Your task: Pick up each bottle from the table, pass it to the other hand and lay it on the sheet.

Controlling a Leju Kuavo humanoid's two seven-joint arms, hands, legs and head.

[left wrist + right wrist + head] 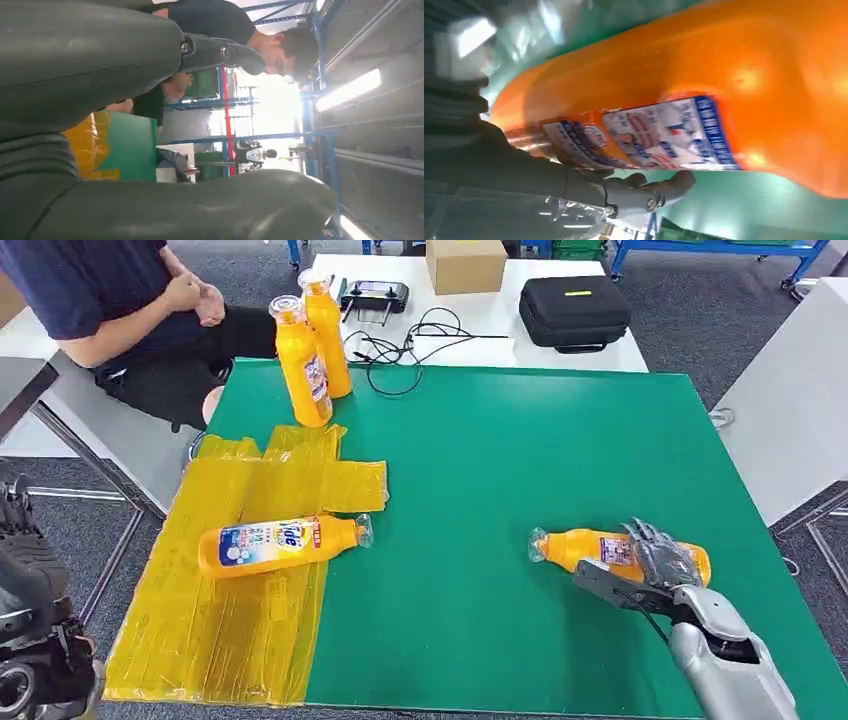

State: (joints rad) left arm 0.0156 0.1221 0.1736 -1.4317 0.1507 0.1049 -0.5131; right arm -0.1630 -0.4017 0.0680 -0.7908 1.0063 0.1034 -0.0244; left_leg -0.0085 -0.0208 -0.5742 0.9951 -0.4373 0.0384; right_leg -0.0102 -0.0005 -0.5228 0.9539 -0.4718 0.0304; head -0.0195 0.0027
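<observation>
Cables (400,345), black case (573,312), cardboard box (465,264) beyond green table (520,470).

Right hand (660,562): fingers laid over the lying bottle (590,548); the label's middle is covered by them, and contact on the bottle's far side is hidden. In the right wrist view the bottle (704,85) is cut off by the picture's edges, its label print too blurred to be read.

Left hand (150,100): seen close and cropped; nothing is held.

Person (120,300): cut off at the upper edge.

Rear standing bottle (328,335): partly hidden by the front one (303,365).
</observation>
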